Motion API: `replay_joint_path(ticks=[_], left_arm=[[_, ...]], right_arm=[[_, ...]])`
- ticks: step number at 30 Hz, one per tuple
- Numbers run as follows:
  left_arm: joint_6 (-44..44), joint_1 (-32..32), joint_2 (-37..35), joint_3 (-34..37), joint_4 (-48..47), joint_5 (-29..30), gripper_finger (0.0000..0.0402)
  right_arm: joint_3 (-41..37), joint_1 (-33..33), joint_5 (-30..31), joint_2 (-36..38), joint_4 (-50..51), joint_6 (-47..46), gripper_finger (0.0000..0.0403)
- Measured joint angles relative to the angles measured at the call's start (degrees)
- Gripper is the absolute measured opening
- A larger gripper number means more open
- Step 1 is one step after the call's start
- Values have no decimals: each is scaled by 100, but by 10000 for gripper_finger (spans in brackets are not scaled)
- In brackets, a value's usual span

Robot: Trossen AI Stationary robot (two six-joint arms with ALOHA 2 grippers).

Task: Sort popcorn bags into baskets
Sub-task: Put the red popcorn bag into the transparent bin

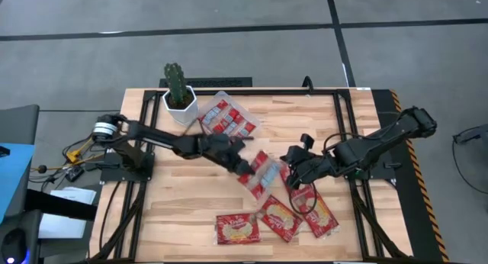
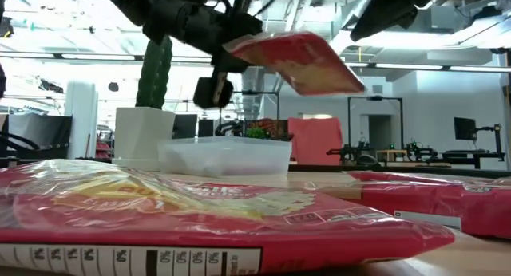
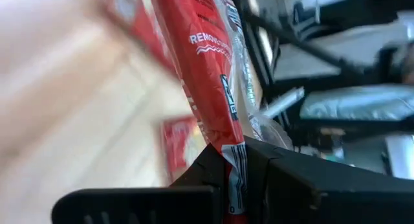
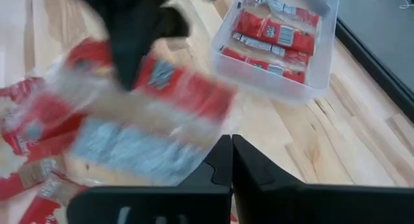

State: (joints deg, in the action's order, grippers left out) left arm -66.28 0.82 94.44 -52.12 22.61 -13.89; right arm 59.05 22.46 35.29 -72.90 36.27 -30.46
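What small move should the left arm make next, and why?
Probably carry it toward the clear tray. The left pincer is shut on a popcorn bag, lifted off the table in the low view, and the tray already holds similar packets. The right pincer waits shut nearby.

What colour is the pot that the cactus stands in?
White; the pot shows best in the high view, at the table's far left corner beside the clear basket.

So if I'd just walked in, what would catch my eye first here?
Probably the left pincer near the table's middle, holding a shiny red popcorn bag up in the air. Next, the clear basket at the back already holding several red packets, beside a cactus in a white pot. More bags lie scattered along the front edge, under the right pincer.
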Motion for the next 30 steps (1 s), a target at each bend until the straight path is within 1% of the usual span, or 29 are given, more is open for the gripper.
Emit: replay_joint_path(ticks=[5, 9, 12, 16, 20, 26, 30], left_arm=[[543, -506, -892, -4, -806, 434, 3], [1111, -991, -1491, -7, -1805, 852, 3], [1557, -1316, -1726, -7, -2665, 1199, 3], [2165, -1731, -1701, -4, -3411, 1291, 3], [2688, -2021, -1481, -4, -3490, 1354, 3], [3389, -2304, -1144, -4, -3451, 1296, 4], [3709, -2454, -1033, -4, -3324, 1271, 5]], right_arm=[[-2, 0, -1, -5, 58, 35, 14], [-2, -41, 0, -55, 126, 50, 25], [-2, -48, 1, -50, 127, 51, 25], [-2, -48, 68, -50, 153, 106, 16], [-2, -48, 68, -50, 193, 184, 14], [-2, -48, 66, -50, 249, 188, 28], [-2, -48, 66, -50, 263, 202, 22]])
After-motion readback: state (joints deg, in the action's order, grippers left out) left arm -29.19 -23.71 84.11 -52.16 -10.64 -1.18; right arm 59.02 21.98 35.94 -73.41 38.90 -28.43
